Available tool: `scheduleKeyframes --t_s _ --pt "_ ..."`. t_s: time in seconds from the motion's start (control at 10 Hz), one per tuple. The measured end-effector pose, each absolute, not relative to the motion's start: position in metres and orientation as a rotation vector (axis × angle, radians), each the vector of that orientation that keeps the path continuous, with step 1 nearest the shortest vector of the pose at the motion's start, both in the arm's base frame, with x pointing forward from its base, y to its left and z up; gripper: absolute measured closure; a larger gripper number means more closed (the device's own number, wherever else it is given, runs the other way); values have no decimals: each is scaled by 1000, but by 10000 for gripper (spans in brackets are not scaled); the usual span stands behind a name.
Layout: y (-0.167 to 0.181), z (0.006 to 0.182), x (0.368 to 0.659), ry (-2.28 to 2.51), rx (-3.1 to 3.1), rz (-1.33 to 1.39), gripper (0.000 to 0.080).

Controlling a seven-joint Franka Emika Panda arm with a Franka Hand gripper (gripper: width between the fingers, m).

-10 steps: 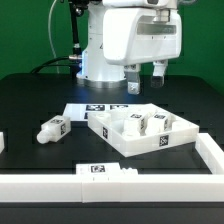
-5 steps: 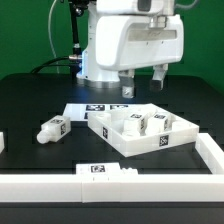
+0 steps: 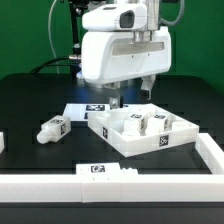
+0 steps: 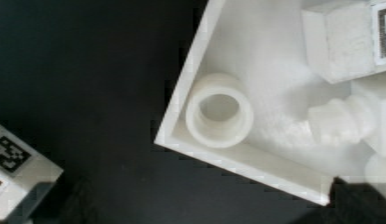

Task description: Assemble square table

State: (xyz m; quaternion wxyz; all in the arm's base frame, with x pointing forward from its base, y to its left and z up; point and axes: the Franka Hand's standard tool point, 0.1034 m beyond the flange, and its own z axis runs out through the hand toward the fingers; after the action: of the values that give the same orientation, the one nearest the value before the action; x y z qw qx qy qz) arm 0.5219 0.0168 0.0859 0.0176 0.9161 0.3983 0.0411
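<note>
The square table's white top (image 3: 128, 145) lies right of centre in the exterior view, rim up. Two short white legs (image 3: 138, 122) (image 3: 161, 123) rest inside it. A third leg (image 3: 52, 128) lies loose on the black table to the exterior view's left. My gripper (image 3: 132, 93) hangs open above the top's front corner and holds nothing. The wrist view looks down on that corner's round socket (image 4: 218, 105), with a leg's threaded end (image 4: 323, 120) beside it. One dark fingertip (image 4: 362, 203) shows at the frame edge.
The marker board (image 3: 95, 108) lies flat just behind the tabletop. Long low white border bars run along the front (image 3: 100, 180) and the exterior view's right (image 3: 210, 150). A white tagged piece (image 4: 12, 158) shows at the wrist view's edge.
The arm has moved toward the exterior view's left and come lower, nearer the tabletop's front corner. Its jaws have stayed open. The parts have not moved.
</note>
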Motion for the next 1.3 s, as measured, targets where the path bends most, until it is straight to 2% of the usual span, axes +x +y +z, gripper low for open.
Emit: scheduleKeyframes --t_s 0.2,0.4,0.5,1.0,1.3 --pt "6 85 536 1307 2828 53 149" --pt "3 87 587 1368 2825 -41 149" --pt "4 87 600 1433 2797 -54 149" --pt "9 85 593 1420 2796 -20 149" --pt "-3 73 626 1531 2733 -7 149"
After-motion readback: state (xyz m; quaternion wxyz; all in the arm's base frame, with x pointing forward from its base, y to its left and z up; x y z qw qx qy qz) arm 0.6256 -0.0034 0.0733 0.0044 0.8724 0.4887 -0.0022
